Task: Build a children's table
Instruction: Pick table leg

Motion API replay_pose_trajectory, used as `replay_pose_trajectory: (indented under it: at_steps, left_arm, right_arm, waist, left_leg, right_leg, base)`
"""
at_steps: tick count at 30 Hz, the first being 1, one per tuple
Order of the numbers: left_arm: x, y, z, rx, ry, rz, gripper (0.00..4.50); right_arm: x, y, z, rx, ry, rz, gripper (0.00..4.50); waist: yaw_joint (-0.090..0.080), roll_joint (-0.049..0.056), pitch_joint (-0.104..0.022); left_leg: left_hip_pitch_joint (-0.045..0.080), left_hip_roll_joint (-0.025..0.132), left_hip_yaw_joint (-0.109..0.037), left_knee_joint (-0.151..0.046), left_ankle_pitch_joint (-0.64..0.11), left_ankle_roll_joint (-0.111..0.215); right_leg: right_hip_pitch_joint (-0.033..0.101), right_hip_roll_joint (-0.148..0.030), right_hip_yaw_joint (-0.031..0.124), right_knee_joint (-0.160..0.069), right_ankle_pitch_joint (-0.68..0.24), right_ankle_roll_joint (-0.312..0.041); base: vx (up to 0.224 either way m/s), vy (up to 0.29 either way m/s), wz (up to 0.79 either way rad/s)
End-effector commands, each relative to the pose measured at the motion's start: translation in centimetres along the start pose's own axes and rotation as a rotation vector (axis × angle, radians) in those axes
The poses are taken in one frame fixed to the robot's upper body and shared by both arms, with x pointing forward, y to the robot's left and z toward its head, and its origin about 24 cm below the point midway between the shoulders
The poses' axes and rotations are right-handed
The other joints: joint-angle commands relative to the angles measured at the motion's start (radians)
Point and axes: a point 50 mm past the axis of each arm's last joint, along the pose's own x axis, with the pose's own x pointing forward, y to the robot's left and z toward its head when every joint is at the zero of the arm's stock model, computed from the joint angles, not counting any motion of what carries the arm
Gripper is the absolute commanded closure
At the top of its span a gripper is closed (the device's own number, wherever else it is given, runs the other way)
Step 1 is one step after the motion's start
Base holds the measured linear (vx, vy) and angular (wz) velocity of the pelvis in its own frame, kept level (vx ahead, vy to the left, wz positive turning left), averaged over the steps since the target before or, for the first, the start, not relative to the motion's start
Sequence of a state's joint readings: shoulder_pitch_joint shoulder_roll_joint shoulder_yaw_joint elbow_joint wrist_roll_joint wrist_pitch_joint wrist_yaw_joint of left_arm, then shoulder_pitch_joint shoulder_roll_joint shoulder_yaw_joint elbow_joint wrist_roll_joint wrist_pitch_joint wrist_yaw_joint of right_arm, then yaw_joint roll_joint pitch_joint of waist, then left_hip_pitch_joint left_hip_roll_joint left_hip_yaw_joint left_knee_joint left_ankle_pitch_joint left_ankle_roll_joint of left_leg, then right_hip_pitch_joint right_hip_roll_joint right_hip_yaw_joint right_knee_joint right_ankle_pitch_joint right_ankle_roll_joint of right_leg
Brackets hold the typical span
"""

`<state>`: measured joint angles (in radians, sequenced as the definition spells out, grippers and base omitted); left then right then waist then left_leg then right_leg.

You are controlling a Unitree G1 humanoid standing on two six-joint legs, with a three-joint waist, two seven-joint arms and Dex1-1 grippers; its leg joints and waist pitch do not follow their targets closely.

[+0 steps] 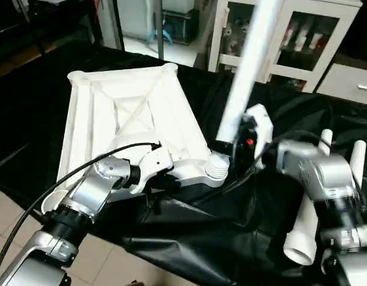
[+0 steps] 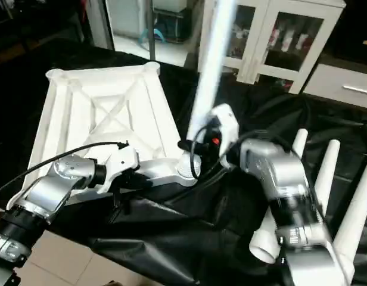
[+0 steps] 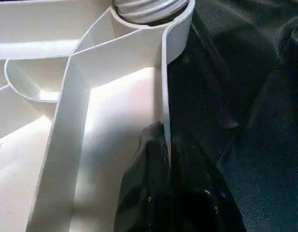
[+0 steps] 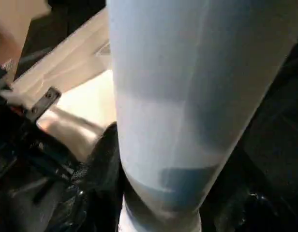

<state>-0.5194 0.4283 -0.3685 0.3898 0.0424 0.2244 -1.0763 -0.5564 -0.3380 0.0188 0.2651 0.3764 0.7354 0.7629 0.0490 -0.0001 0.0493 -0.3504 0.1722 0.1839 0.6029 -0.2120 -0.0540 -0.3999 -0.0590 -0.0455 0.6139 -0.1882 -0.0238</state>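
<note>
The white ribbed square plastic tabletop (image 1: 130, 113) lies underside-up on the black-covered desk (image 1: 279, 119). The left gripper (image 3: 166, 145) pinches its near-right rim; the right gripper (image 1: 231, 146) clasps a white tapered tube leg (image 1: 246, 65) above the near-right threaded socket (image 1: 218, 168). Keep the leg plumb and centred before twisting down.

A: Head pair?
B: High, facing forward-down, sharing the tabletop (image 1: 130, 113) on the work table (image 1: 279, 119).
A: Wrists?
B: Left close on the tabletop's near rim; right close against the leg (image 4: 183, 96).
</note>
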Motion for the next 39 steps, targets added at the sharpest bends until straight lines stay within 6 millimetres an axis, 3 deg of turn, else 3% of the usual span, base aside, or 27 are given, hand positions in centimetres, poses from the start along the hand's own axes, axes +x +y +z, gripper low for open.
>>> replay_pose_trajectory:
  at_steps: [1, 6, 12, 13, 19, 20, 26, 31, 33, 36, 39]
  left_arm:
    - [0.6, -1.0, -2.1, -0.046, 0.083, -0.034, 4.5]
    - [0.7, -0.9, -1.9, -0.045, 0.077, -0.031, 4.5]
    - [0.9, -0.6, -1.6, -0.042, 0.063, -0.011, 4.5]
    - [1.0, -0.6, -1.6, -0.042, 0.062, -0.011, 4.5]
    - [1.0, -0.5, -1.6, -0.041, 0.058, 0.003, 4.5]
    - [0.9, -0.4, -1.6, -0.04, 0.057, 0.007, 4.5]
    - [0.9, -0.2, -1.6, -0.039, 0.056, 0.016, 4.5]
    - [0.9, -0.5, -1.5, -0.025, 0.048, -0.007, 4.5]
    - [0.8, -0.7, -1.5, -0.002, 0.048, -0.026, 4.5]
    - [0.8, -1.0, -1.5, 0.013, 0.047, -0.046, 4.5]
    - [0.7, -1.4, -1.3, 0.031, 0.035, -0.08, 4.5]
  right_arm:
    - [-0.6, -0.2, -0.3, 0.02, -0.018, -0.043, 2.66]
    - [-1.2, 0.0, -1.1, 0.045, -0.033, -0.08, 2.66]
    - [-1.7, 1.3, -2.3, 0.01, -0.03, -0.108, 2.66]
    - [-1.7, 1.5, -2.5, 0.011, -0.03, -0.107, 2.66]
    - [-1.8, 2.6, -4.0, -0.036, 0.0, -0.125, 2.66]
    - [-1.9, 2.8, -4.2, -0.073, 0.019, -0.129, 2.66]
    - [-2.1, 3.1, -4.2, -0.064, -0.026, -0.163, 2.66]
    - [-2.0, 3.0, -2.0, 0.059, -0.17, -0.148, 2.66]
    - [-2.0, 2.6, -0.9, 0.006, -0.166, -0.138, 2.66]
    - [-1.9, 2.2, -0.4, -0.057, -0.131, -0.143, 2.66]
    - [-1.6, 1.7, -0.9, -0.117, -0.046, -0.146, 2.66]
  waist:
    - [0.003, -0.001, -0.064]
    - [0.004, 0.002, -0.061]
    - [0.01, 0.002, -0.062]
    - [0.009, 0.006, -0.062]
    - [0.007, 0.007, -0.056]
    - [0.006, 0.007, -0.053]
    - [0.001, 0.008, -0.051]
    - [-0.003, 0.011, -0.055]
    - [-0.005, 0.011, -0.059]
    - [-0.005, 0.012, -0.061]
    - [-0.005, 0.006, -0.062]
  left_leg:
    - [0.004, 0.054, -0.018, -0.068, -0.088, 0.024]
    - [0.006, 0.055, -0.019, -0.071, -0.111, 0.013]
    - [0.005, 0.055, -0.02, -0.072, -0.095, 0.016]
    - [0.005, 0.055, -0.02, -0.073, -0.104, 0.014]
    - [0.008, 0.056, -0.023, -0.08, -0.173, -0.006]
    - [0.008, 0.055, -0.024, -0.082, -0.195, -0.015]
    - [0.01, 0.056, -0.029, -0.088, -0.244, -0.024]
    - [0.009, 0.057, -0.031, -0.088, -0.236, -0.024]
    - [0.007, 0.055, -0.026, -0.084, -0.185, -0.02]
    - [0.003, 0.053, -0.024, -0.079, -0.142, -0.009]
    - [0.0, 0.051, -0.02, -0.075, -0.12, 0.005]
  right_leg:
    - [0.055, -0.083, 0.051, -0.062, -0.09, -0.241]
    - [0.052, -0.083, 0.05, -0.068, -0.136, -0.228]
    - [0.052, -0.083, 0.051, -0.065, -0.104, -0.215]
    - [0.052, -0.083, 0.051, -0.067, -0.116, -0.216]
    - [0.047, -0.084, 0.051, -0.081, -0.235, -0.178]
    - [0.045, -0.083, 0.052, -0.087, -0.279, -0.159]
    - [0.039, -0.086, 0.054, -0.096, -0.368, -0.131]
    - [0.038, -0.087, 0.054, -0.093, -0.332, -0.146]
    - [0.041, -0.081, 0.053, -0.082, -0.215, -0.172]
    - [0.047, -0.082, 0.053, -0.074, -0.155, -0.188]
    - [0.052, -0.082, 0.053, -0.072, -0.126, -0.202]
  base:
    - [0.0, 0.0, 0.0]
    - [0.0, 0.0, 0.0]
    - [0.0, 0.0, 0.0]
    - [0.0, 0.0, 0.0]
    - [0.0, 0.0, 0.0]
    - [0.0, 0.0, 0.0]
    - [0.0, 0.0, 0.0]
    - [0.0, 0.0, 0.0]
    - [0.0, 0.0, 0.0]
    - [0.0, 0.0, 0.0]
    - [0.0, 0.0, 0.0]
